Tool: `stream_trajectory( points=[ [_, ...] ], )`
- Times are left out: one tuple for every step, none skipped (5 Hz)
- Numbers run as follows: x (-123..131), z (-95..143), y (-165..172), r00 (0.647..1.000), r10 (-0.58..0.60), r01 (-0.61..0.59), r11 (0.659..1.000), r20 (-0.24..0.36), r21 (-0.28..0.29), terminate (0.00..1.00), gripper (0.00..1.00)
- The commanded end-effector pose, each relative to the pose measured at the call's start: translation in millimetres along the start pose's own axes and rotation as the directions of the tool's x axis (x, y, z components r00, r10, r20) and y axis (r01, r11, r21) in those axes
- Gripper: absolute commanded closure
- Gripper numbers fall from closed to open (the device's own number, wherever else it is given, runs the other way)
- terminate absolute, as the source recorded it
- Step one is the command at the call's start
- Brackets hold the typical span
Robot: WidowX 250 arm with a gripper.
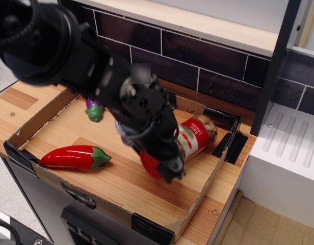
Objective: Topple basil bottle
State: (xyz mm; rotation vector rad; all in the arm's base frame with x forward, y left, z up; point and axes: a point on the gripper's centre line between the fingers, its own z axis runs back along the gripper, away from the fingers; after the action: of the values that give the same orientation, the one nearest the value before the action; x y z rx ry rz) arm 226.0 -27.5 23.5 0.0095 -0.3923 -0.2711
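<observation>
And the basil bottle (197, 137) is down, lying on its side inside the shallow cardboard tray (195, 206) on the wooden worktop (14, 97), base toward the tray's far right corner, red cap end pointing at the camera and mostly hidden behind the arm. The black claw (169, 171) sits right over that cap end (whether its jaws are parted or clamped, I cannot tell from this angle). Over on the near left, the red chili pepper (74, 156) lies flat, well apart from the bottle. The eggplant (95, 108) peeks out behind the arm.
</observation>
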Motion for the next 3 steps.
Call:
stream_trajectory(
  points=[
    [-13, 1, -15, 0.994, 0.105, -0.102, 0.993, -0.04, 0.06, 0.0, 0.0],
    [-8, 12, -16, 0.983, 0.181, -0.179, 0.982, -0.028, 0.061, 0.0, 0.0],
    [4, 34, -19, 0.978, 0.204, -0.202, 0.979, -0.036, 0.037, 0.0, 0.0]
  ],
)
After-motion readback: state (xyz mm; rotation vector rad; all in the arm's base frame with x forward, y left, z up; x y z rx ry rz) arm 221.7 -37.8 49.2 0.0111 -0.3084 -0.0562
